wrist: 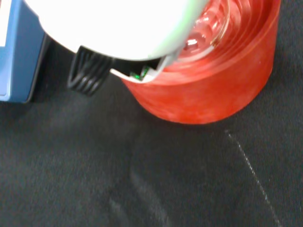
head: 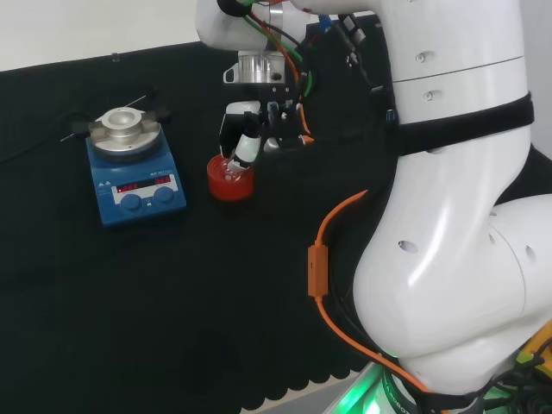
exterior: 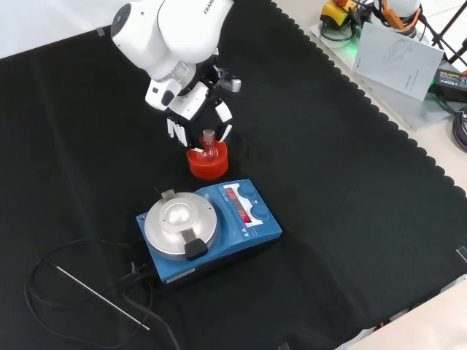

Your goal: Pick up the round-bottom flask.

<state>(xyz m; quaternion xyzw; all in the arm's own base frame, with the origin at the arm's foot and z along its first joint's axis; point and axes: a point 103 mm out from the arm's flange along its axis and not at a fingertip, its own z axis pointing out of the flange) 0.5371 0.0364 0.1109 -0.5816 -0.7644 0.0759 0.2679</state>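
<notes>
on the black cloth (exterior: 350,189), near its middle in the front view: one round-bottom flask (exterior: 209,148) seated upright in one red ribbed ring stand (exterior: 208,165), just beyond one blue hotplate stirrer (exterior: 211,227) with a round metal top. clear glass, small and seemingly empty, so probably light, rigid, slick to the touch and breakable if squeezed or knocked against the stand. best taken, by judgement, at the short neck, which stands clear above the red rim; bulb sunk in the ribbed cup and hard to reach, glimpsed in the wrist view as glassy curves inside the ring (wrist: 213,61). poised right over the flask, the hand (exterior: 191,109), with fingers (exterior: 174,129) pointing down on either side of the neck in the front view, spread and fairly straight, not curled round anything; contact with the glass impossible to confirm from here. in the head view, one fingertip (head: 247,148) low over the stand's mouth (head: 230,179). lift likely to call for a straight upward pull so the bulb leaves the ribs without tipping. also lying by the stirrer, one thin metal rod (exterior: 98,293) and one dark cable (exterior: 44,277), well apart from the flask
</notes>
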